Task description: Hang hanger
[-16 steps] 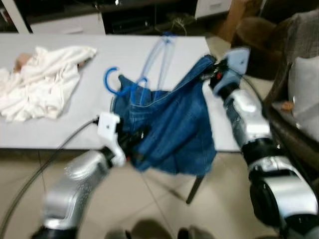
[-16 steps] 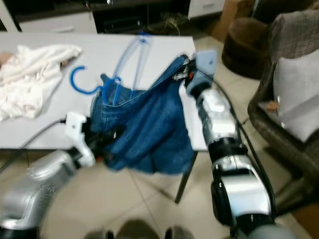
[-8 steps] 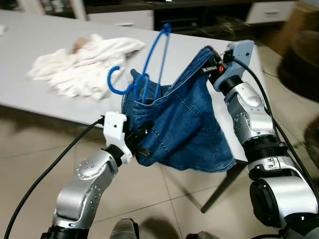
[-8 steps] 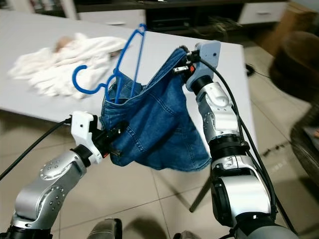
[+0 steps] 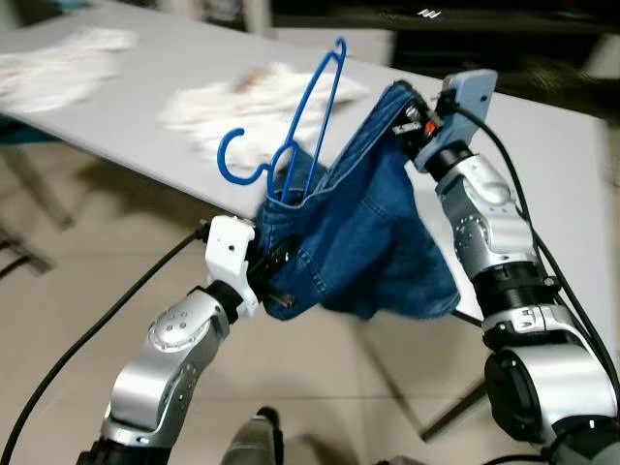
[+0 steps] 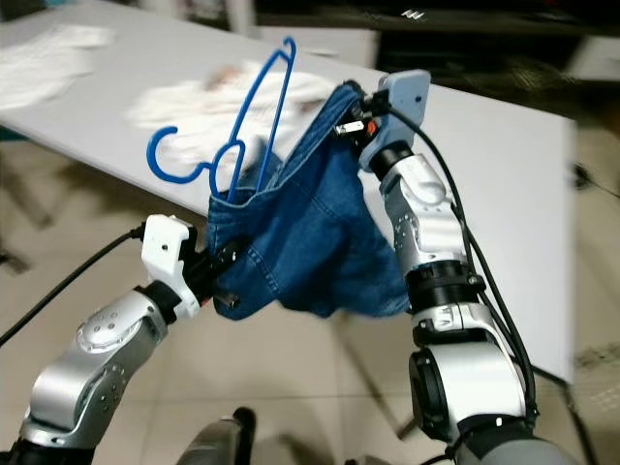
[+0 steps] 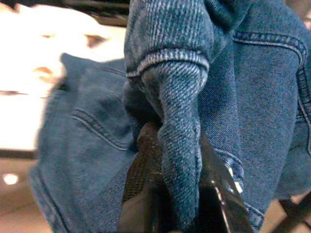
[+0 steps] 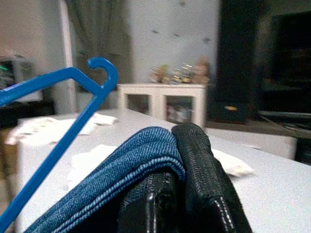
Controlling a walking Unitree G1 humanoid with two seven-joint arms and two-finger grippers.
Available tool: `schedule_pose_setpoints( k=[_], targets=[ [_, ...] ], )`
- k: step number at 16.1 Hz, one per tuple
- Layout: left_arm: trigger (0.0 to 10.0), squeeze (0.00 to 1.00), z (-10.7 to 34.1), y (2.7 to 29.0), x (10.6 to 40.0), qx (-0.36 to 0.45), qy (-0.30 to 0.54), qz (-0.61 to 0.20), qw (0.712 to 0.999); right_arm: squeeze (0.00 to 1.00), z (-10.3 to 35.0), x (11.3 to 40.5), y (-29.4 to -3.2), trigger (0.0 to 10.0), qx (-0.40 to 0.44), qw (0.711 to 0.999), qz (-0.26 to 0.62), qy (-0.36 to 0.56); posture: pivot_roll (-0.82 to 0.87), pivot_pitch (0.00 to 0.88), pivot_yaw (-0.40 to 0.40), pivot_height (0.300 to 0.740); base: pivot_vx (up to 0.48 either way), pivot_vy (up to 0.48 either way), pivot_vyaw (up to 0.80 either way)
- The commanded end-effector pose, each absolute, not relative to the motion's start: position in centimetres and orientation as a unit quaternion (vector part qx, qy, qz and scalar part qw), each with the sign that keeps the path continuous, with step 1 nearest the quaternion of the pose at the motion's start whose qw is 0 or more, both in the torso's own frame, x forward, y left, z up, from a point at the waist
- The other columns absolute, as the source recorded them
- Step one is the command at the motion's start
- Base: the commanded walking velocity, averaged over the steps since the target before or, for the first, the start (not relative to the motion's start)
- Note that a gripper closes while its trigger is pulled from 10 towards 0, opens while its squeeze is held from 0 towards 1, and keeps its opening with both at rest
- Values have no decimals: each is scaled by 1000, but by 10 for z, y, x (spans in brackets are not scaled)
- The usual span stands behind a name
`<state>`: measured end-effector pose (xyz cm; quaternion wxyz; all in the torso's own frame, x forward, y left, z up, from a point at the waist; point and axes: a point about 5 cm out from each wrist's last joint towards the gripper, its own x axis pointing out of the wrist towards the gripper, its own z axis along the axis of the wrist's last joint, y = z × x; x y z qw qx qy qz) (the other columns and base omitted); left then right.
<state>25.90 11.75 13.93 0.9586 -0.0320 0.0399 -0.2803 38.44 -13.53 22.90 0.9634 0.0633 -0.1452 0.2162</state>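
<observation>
Blue denim jeans (image 5: 363, 228) hang in the air between my two arms, off the table's near edge. A blue plastic hanger (image 5: 291, 145) sticks up out of the waistband, hook to the left. My left gripper (image 5: 276, 281) is shut on the lower left edge of the jeans (image 7: 177, 160). My right gripper (image 5: 412, 111) is shut on the upper right waistband (image 8: 141, 165); the hanger (image 8: 58, 121) crosses the right wrist view.
A grey table (image 5: 542, 136) runs behind the jeans with white cloths (image 5: 242, 102) heaped on it and more cloth (image 5: 48, 77) at far left. Tiled floor (image 5: 368, 387) lies below. Dark furniture stands at the back.
The whole view has swung, so the table now slants away to the left. Both grippers keep their hold on the jeans, and the hanger stays in the waistband.
</observation>
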Motion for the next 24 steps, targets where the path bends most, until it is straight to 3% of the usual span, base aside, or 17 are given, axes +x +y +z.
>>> schedule_pose_setpoints(
  k=[1, 8, 10, 13, 17, 20, 24],
  targets=[
    [10000, 0, 134, 123, 258, -21, 53, -262, 963, 0, 242, 381, -144, 10000, 82, 959, 207, -174, -3, 29, 25, 740, 0, 0, 800],
    [10000, 0, 129, 116, 256, 7, 47, -277, 960, 0, 227, 352, -117, 10000, 82, 924, 341, -151, -12, 28, 33, 740, 0, 0, 800],
    [10000, 0, 126, 113, 254, 25, 43, -283, 958, 0, 212, 329, -97, 10000, 81, 897, 416, -127, -11, 30, 37, 740, 0, 0, 800],
    [10000, 0, 121, 113, 248, 31, 42, -284, 957, 0, 210, 319, -89, 10000, 89, 882, 446, -124, -6, 34, 36, 740, 0, 0, 800],
    [10000, 0, 105, 118, 236, 31, 67, -289, 954, 0, 205, 317, -89, 10000, 95, 881, 449, -116, 1, 39, 30, 740, 0, 0, 800],
    [10000, 0, 80, 114, 220, 17, 106, -330, 938, 0, 178, 312, -83, 10000, 83, 888, 444, -86, 3, 41, 27, 740, 0, 0, 800],
    [10000, 0, 65, 117, 219, 12, 115, -329, 937, 0, 147, 313, -78, 10000, 61, 904, 420, -46, -1, 41, 26, 740, 0, 0, 400]
  ],
)
